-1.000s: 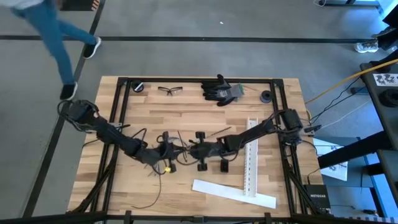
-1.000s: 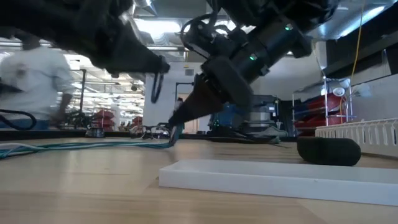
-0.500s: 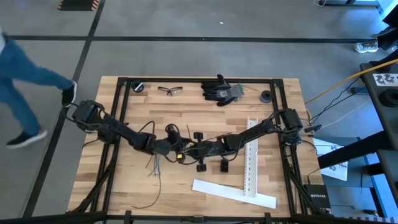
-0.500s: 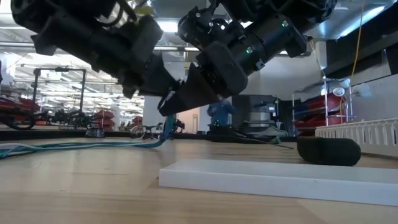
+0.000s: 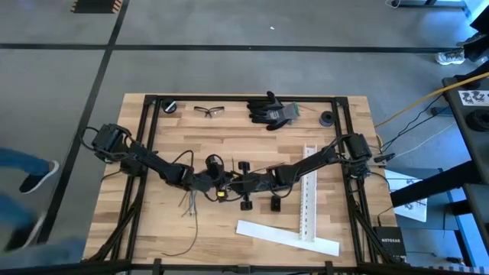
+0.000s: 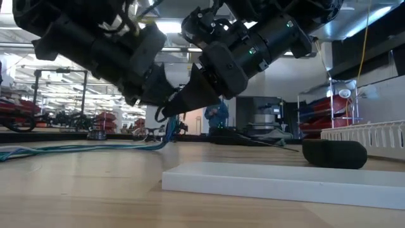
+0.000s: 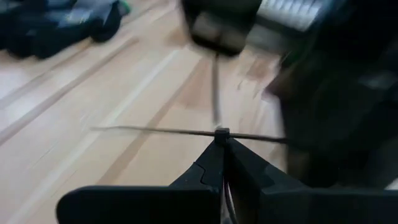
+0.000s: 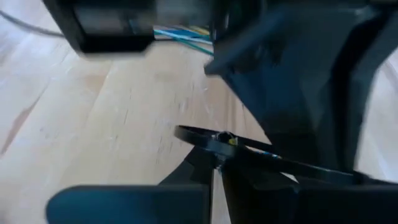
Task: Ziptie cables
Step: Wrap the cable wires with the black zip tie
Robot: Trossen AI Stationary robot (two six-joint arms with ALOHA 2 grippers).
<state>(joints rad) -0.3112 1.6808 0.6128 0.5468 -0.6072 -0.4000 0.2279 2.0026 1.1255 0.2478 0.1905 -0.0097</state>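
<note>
Since a second ago the left arm has swung in from lower on the surface, and its left claw [image 5: 219, 186] now sits tip to tip with the right claw [image 5: 234, 184] near the middle of the surface [image 5: 229, 137]; the person walking past the far left corner has gone down the left edge and shows only as a blur of blue trousers [image 5: 23, 183]. Left claw pinched fully together: in its wrist view the two dark fingers [image 7: 214, 163] meet on a small square head of a thin, stiff black ziptie [image 7: 161, 132] that runs straight across them. Right claw likewise clamped tight, its fingers [image 8: 205, 163] nipping a curved black ziptie loop [image 8: 205, 138] at a little block. Pale blue and greenish cables [image 6: 95, 149] lie limp along the wood in the low view, rising to the joined claw tips; a loose bunch of wires [image 5: 189, 202] trails below the left claw. Butcher-block wood planks, with flat white perforated strips [image 5: 309, 195], black gloves [image 5: 269, 111] and safety glasses [image 5: 208, 111] at the far side.
</note>
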